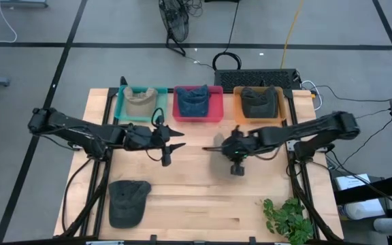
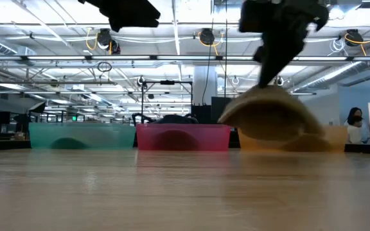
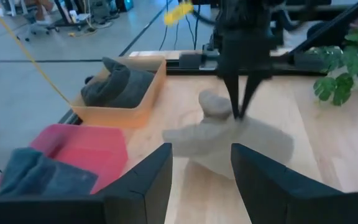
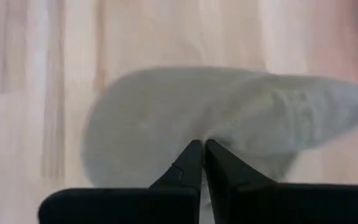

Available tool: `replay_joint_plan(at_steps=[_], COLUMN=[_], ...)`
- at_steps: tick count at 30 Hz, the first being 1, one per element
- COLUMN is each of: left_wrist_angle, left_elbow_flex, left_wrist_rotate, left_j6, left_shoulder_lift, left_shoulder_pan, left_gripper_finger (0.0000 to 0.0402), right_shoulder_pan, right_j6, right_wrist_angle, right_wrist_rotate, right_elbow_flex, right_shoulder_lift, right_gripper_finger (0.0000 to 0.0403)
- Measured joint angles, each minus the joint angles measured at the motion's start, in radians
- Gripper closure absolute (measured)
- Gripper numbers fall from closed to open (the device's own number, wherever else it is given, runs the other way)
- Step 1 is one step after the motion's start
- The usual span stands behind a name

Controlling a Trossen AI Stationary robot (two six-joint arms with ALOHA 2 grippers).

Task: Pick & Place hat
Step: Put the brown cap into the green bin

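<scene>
Beige hat [image 4: 229, 124] at mid-worktop [image 1: 203, 204], pinched by a small fold of fabric in the right claw [image 4: 202, 149], whose fingers are clamped together on it. Left claw [image 1: 175, 139] waits nearby, fingers apart. Risk: so thin a pinch may slip, dropping the hat short of the bins [image 1: 197, 117].

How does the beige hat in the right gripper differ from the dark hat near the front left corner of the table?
The beige hat is light tan; the dark hat is charcoal grey. The beige hat is pinched by the right gripper at mid-table; the dark hat lies free, with no gripper on it. The beige hat looks bunched by the grip; the dark hat lies spread flat. Both are caps outside the bins.
</scene>
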Motion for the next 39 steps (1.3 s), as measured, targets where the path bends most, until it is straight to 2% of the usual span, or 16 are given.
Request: replay_joint_plan(at_steps=[5,10,15,18,21,24,26,30,34,39], left_wrist_angle=[-0.05,-0.077,-0.094,-0.095,-0.056,0.007,0.055,0.087,0.152,0.226], left_elbow_flex=[0.0,0.0,0.0,0.0,0.0,-0.001,0.001,-0.001,-0.001,0.016], left_wrist_rotate=[0.0,-0.001,0.0,0.014,0.05,0.115,0.169,0.265,0.317,0.372], left_j6=[0.052,0.103,0.126,0.152,0.184,0.184,0.172,0.157,0.151,0.149], left_shoulder_lift=[-0.062,-0.103,-0.119,-0.117,-0.105,-0.093,-0.074,-0.016,0.058,0.143], left_shoulder_pan=[0.0,0.0,0.0,0.004,0.028,0.066,0.09,0.125,0.146,0.16], left_gripper_finger=[0.0227,0.0227,0.0227,0.0227,0.0227,0.0227,0.0227,0.0227,0.0227,0.0227], right_shoulder_pan=[-0.02,-0.067,-0.108,-0.123,-0.128,-0.135,-0.142,-0.174,-0.241,-0.354], right_j6=[-0.11,-0.209,-0.264,-0.267,-0.275,-0.265,-0.248,-0.246,-0.278,-0.277], right_wrist_angle=[0.139,0.131,0.116,0.073,0.017,-0.005,0.007,0.163,0.384,0.509], right_wrist_rotate=[-0.082,-0.096,-0.094,-0.032,0.086,0.187,0.213,0.217,0.216,0.215], right_elbow_flex=[0.079,0.18,0.195,0.195,0.195,0.187,0.151,0.004,-0.153,-0.215], right_shoulder_lift=[0.138,0.249,0.284,0.245,0.157,0.06,-0.01,-0.133,-0.218,-0.271], right_gripper_finger=[0.0403,0.0403,0.0403,0.0403,0.0403,0.0403,0.0403,0.0403,0.0403,0.0403])
